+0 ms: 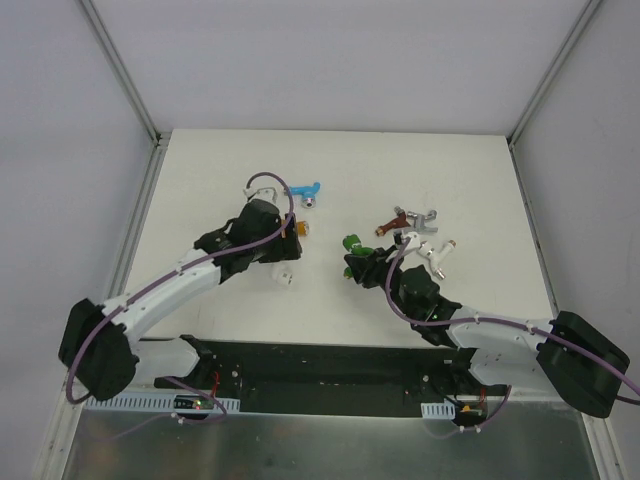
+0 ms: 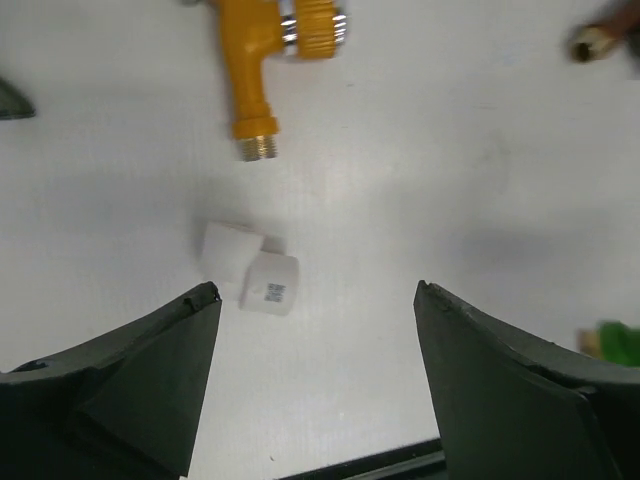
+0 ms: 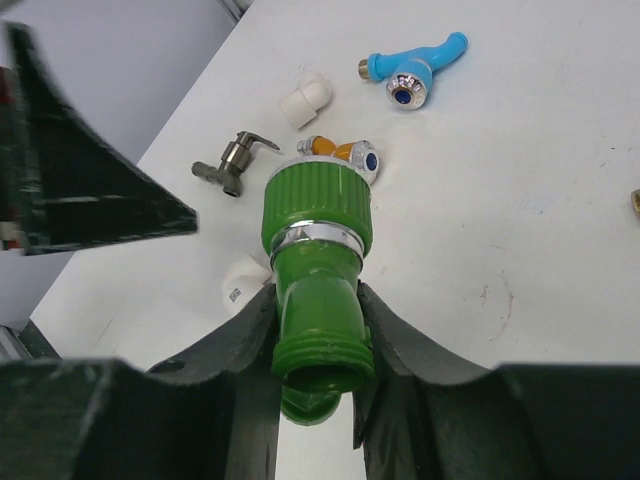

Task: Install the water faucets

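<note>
Above the table (image 1: 480, 180), the right hand (image 3: 315, 330) clamps the green faucet (image 3: 318, 215) while the open left hand (image 2: 312, 295) could knock the loose fitting (image 2: 250, 275) away.

The arms are built from white tubular links, seen on the left arm (image 1: 170, 285) and the right arm (image 1: 490, 335). These links are joined by black motor housings, which are bulkiest at the shoulders. A purple cable (image 1: 262, 180) is routed along each arm and looped near the wrist. The fingers (image 2: 140, 380) of the left gripper (image 2: 315, 288) and the right gripper (image 3: 315, 290) are formed as dark, matte wedges tapering to blunt tips.
</note>
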### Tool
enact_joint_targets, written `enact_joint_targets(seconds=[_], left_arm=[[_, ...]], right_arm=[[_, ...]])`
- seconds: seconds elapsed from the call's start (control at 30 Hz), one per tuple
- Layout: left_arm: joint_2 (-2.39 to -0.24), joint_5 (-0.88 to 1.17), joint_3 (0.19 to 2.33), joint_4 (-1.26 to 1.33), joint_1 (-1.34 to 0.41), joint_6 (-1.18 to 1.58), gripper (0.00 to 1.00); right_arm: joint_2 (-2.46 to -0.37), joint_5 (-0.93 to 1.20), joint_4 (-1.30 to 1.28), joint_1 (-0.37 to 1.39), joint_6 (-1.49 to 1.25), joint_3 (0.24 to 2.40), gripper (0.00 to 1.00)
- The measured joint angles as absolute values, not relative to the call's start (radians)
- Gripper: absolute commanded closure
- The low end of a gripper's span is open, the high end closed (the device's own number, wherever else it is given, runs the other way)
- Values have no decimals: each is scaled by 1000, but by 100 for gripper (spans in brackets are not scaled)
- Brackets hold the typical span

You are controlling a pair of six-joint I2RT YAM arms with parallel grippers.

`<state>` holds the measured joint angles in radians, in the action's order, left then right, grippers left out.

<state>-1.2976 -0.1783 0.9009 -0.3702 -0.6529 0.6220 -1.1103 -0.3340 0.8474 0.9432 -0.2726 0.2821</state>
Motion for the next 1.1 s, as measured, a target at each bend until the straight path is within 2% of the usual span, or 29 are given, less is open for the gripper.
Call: enact_joint_targets(seconds=[0.13,0.27,0.4,0.7,0.8,0.87,0.97,1.03,1.07,1.1], left_arm=[[-1092,-43,830,-230,-655,561,17],[-982,147,718,-4,-662,519,16],[-996,303,641,165,-668,490,16],[-1065,529,631,422,-673,478,22],[-1101,570,634,463,-682,478,33],[-1129,594,634,480,-682,480,44],[-1154,622,634,508,-682,489,69],[-1156,633,634,531,-687,496,93],[-1155,639,634,541,-688,494,100],[-1154,645,634,550,-689,488,100]], right_arm=[[-1110,-321,851,941,-300,289,100],[-1110,-289,891,940,-332,317,100],[-1110,-244,954,940,-358,349,100],[-1087,-163,1011,940,-388,376,100],[-1085,-147,1027,940,-398,376,100],[-1085,-138,1036,940,-406,376,100],[-1084,-125,1040,940,-410,376,100],[-1084,-123,1037,937,-412,376,100],[-1083,-122,1041,935,-413,376,100],[-1080,-122,1042,934,-413,376,100]])
